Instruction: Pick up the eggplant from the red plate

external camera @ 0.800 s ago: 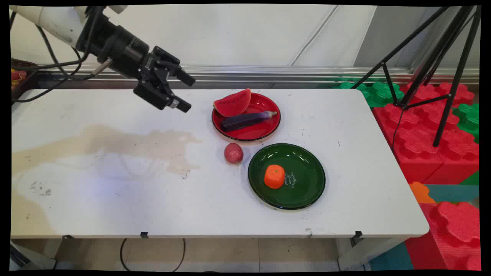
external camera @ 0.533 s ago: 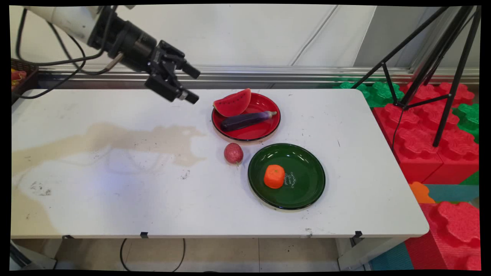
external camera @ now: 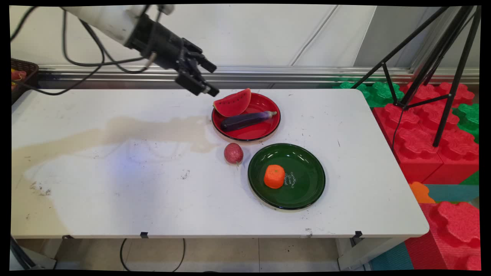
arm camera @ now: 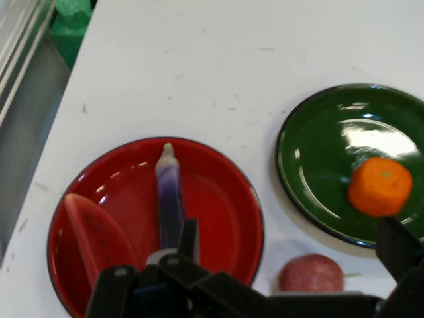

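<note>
Your white worktop (external camera: 115, 199) fills the scene, shadowed tan by the arm along its left half, with red and green foam blocks (external camera: 433, 126) and a black tripod (external camera: 429, 57) standing off its right end. The white arm (external camera: 103, 15) reaches in from the upper left, black cables looping beneath it.

Two plates sit right of centre. The green plate (external camera: 307, 191) lies nearer the front edge; the red plate (external camera: 268, 132) lies behind it toward the wall, close by but not touching.

Your pincer (external camera: 211, 80) hangs in the air just left of the red plate's back rim, tilted down toward it, fingers spread and holding nothing; in the hand view the two fingers stand well apart at the bottom edge.

On the red plate, a watermelon slice (external camera: 232, 103) leans at the left and is the nearest thing to the pincer, just below and to its right. The purple eggplant (external camera: 245, 120) lies beside the slice, its long axis running across the plate, stem tip pointing right; in the hand view that axis runs up from the left finger, which overlaps its lower end.

An orange piece (external camera: 274, 176) rests on the green plate. A small reddish round fruit (external camera: 233, 153) sits on the bare worktop between the plates' left edges.
</note>
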